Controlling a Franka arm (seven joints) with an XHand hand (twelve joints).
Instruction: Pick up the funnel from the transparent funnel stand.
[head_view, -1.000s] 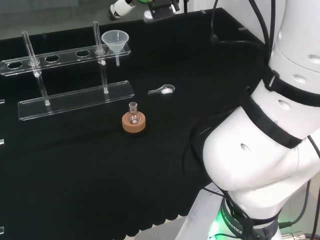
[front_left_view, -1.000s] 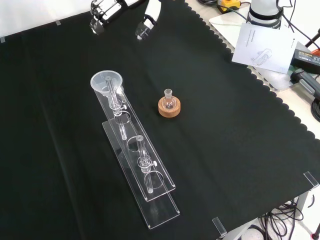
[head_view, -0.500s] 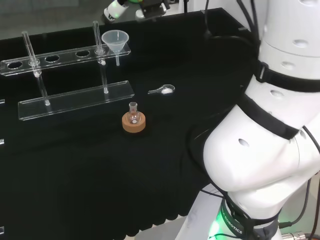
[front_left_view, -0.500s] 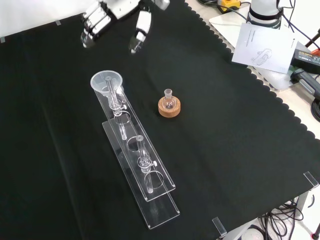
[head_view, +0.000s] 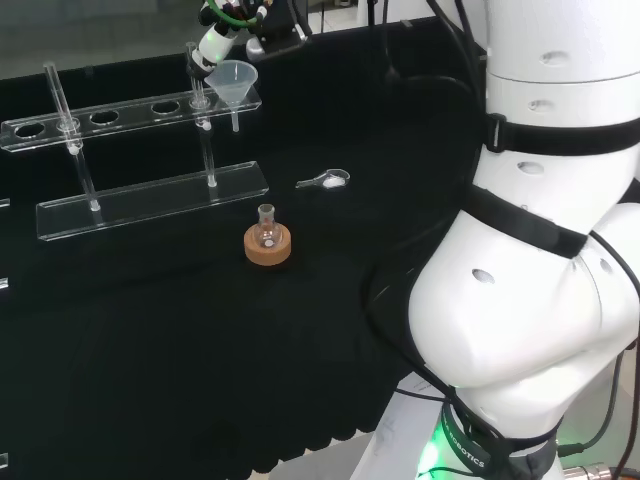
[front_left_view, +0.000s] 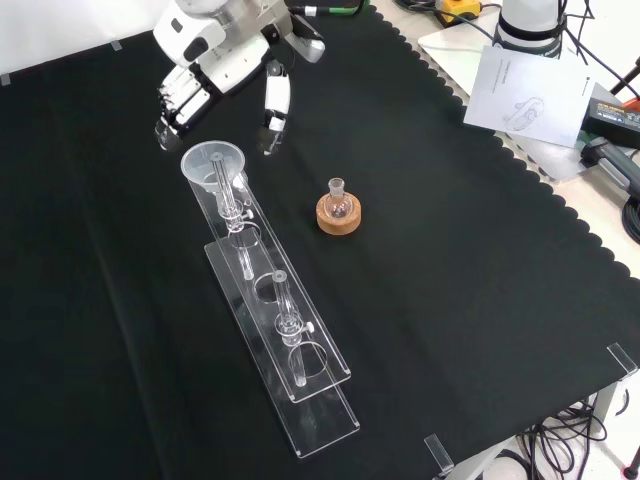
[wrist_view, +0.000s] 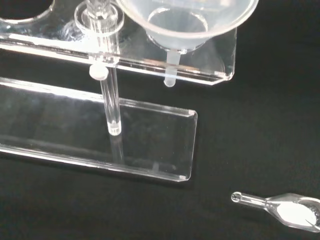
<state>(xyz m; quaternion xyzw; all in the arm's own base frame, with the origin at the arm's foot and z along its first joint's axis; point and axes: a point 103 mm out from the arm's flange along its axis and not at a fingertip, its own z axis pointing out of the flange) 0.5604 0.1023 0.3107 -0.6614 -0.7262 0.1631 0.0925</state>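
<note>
hand: the hand (front_left_view: 225, 70) hangs just above the funnel end of the stand in the front view, fingers (front_left_view: 272, 108) straight and spread apart, so it's released and grasping nothing.

funnel: the funnel (front_left_view: 214, 166) sits in the end hole of the stand's top rail, wide mouth up, spout poking down through the rail. In the wrist view the funnel (wrist_view: 187, 22) is close up and its spout ends well above the base plate.

funnel stand: the clear funnel stand (front_left_view: 300, 385) lies along the table (front_left_view: 480, 300), 2 upright rods joining base plate and top rail. Other holes in the rail look empty in the head view.

flask: a small round flask (front_left_view: 338, 203) stands upright in a cork ring (front_left_view: 338, 216), to the right of the stand in the front view, apart from it.

spoon: a little clear spoon (head_view: 324, 181) with white powder lies flat on the cloth, near the stand's base in the wrist view.
</note>
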